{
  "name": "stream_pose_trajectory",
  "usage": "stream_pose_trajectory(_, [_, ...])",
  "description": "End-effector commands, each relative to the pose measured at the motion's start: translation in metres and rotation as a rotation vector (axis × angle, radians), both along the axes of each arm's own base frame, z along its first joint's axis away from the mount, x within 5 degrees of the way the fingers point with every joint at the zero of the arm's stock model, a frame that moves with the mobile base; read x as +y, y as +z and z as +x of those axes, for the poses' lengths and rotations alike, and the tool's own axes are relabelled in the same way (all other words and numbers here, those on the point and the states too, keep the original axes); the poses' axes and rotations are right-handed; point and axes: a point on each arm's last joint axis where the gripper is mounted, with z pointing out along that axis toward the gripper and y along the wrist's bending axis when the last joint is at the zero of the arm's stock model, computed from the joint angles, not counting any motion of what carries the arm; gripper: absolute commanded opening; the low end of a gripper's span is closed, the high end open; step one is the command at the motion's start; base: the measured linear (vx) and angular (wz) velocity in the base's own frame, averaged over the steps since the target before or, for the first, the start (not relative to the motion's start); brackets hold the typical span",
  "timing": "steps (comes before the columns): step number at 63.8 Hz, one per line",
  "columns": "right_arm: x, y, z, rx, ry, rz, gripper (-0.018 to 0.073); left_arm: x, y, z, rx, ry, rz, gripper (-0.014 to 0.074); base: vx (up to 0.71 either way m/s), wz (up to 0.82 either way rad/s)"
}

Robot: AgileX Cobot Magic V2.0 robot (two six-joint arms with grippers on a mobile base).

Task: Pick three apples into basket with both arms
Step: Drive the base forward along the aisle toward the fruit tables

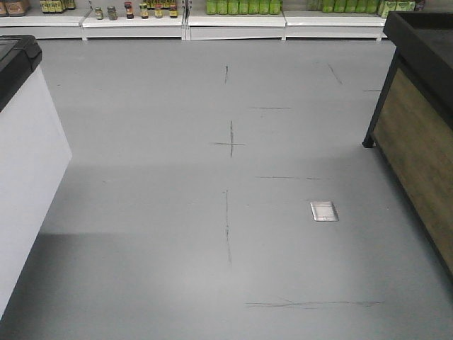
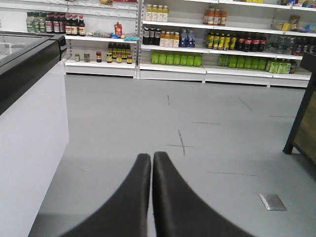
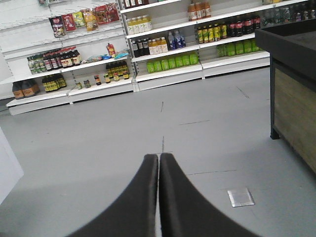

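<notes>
Grey, smooth flooring [image 1: 141,212] is filling most of what we are seeing, and it is carrying thin dark lines, among them a cross mark [image 1: 230,144] near the middle. A small metal floor plate [image 1: 324,211] is lying flush in it toward the right. On the left, a white cabinet [image 1: 28,177] with a black top is standing at the edge of the open floor. On the right, a wood-panelled counter [image 1: 417,156] with a black frame is facing it. Far across the room, white store shelves [image 2: 173,66] are running along the wall, and they are holding rows of green bottles [image 2: 176,59], dark bottles [image 2: 118,51] and small jars [image 2: 80,57].

We are seeing the left gripper [image 2: 152,158] hanging above the floor, its black jaws pressed together with nothing between them. The right gripper [image 3: 159,159] is hanging the same way, jaws together on nothing. No view is showing us the apples or the basket, so we cannot tell where they are lying.
</notes>
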Motion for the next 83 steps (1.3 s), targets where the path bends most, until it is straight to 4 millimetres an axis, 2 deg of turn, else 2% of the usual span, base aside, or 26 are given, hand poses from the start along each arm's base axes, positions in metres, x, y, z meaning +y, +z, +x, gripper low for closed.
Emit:
stream_pose_trajectory(1, [0.0002,0.0035,-0.0002,-0.079,0.001,-0.013,-0.0008,-0.0003,0.0055,-0.0004,-0.080,-0.001,-0.020,-0.0006,0.04,0.06])
stream_pose_trajectory(83, [0.0002,0.0035,-0.0002,-0.079,0.001,-0.013,-0.0008,-0.0003,0.0055,-0.0004,-0.080,-0.001,-0.020,-0.0006,0.14,0.03])
